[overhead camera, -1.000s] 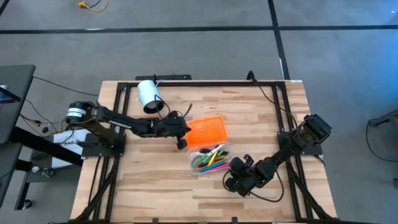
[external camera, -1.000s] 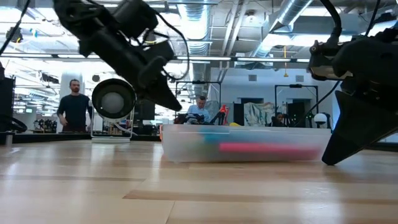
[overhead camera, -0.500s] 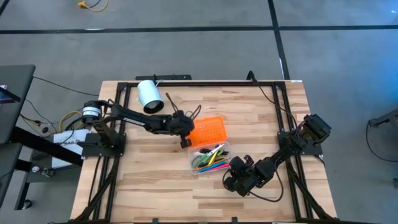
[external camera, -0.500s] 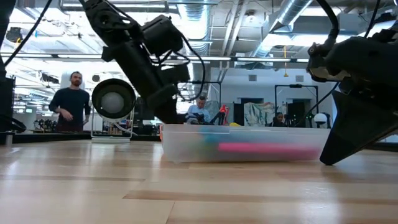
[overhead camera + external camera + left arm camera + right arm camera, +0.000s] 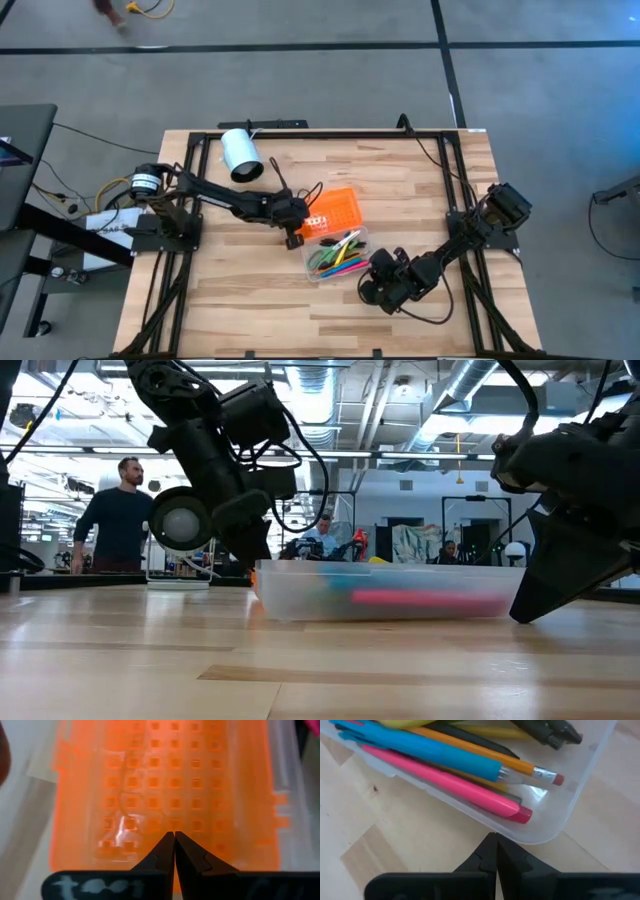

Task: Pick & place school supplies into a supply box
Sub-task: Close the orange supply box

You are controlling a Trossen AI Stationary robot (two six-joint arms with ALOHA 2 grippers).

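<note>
The pens and pencils [image 5: 338,254] already lie in the clear box [image 5: 312,268] at the middle of the bench [image 5: 240,290], so the step in hand looks like closing its orange lid [image 5: 332,208]. The left gripper [image 5: 294,232], fingers together, sits at the lid's left end. The right gripper [image 5: 372,268], fingers together too, rests at the box's right end. Next, the left likely must tip the lid over the box while the right steadies it.
</note>
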